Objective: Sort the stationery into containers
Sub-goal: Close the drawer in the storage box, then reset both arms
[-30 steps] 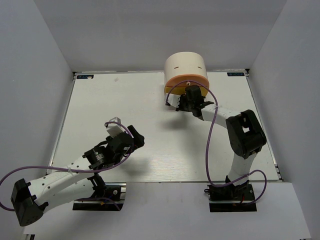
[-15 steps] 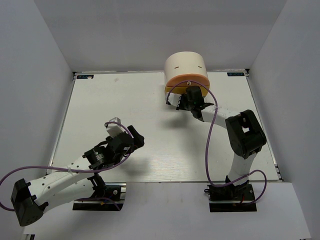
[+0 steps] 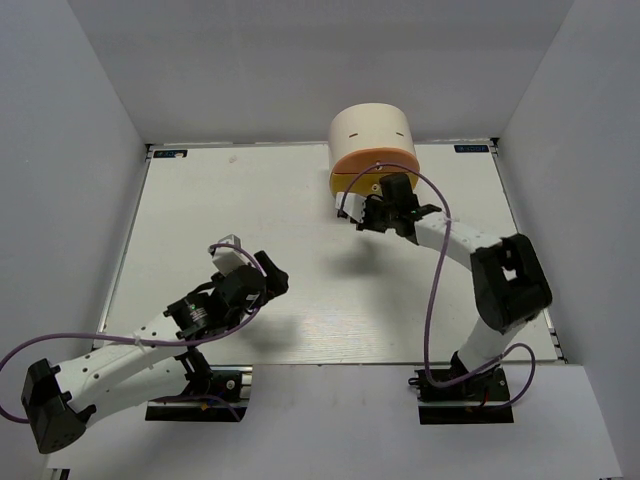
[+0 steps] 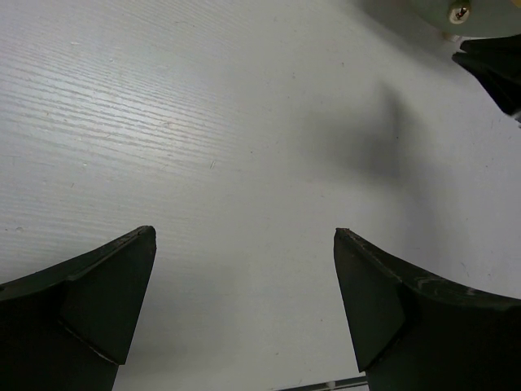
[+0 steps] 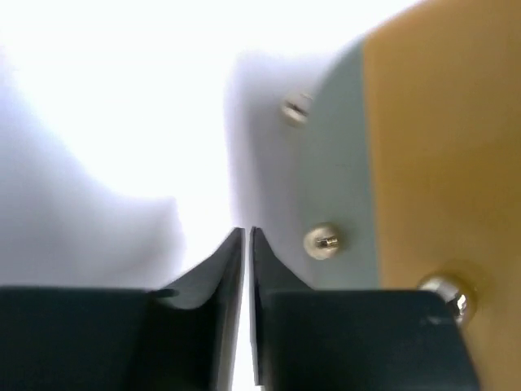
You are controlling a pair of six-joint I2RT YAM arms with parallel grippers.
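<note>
Organiser [image 3: 372,135] front, partly hidden overhead by right gripper [image 3: 386,192].
Wrist view alone shows blurred drawer knobs [image 5: 321,240]; its fingers [image 5: 203,277] nearly meet, holding nothing. Left gripper [image 4: 244,244] gapes wide.

Jaws almost touching; metal drawer [image 5: 334,163] knob [image 5: 322,241] just right

The top view looks steeply down from high at the near edge over the whole table [image 3: 250,200]. The left wrist view looks down on the tabletop and just catches the organiser [image 4: 488,15], shared with the right wrist view, which sits blurred-close against its drawer fronts [image 5: 423,163]
</note>
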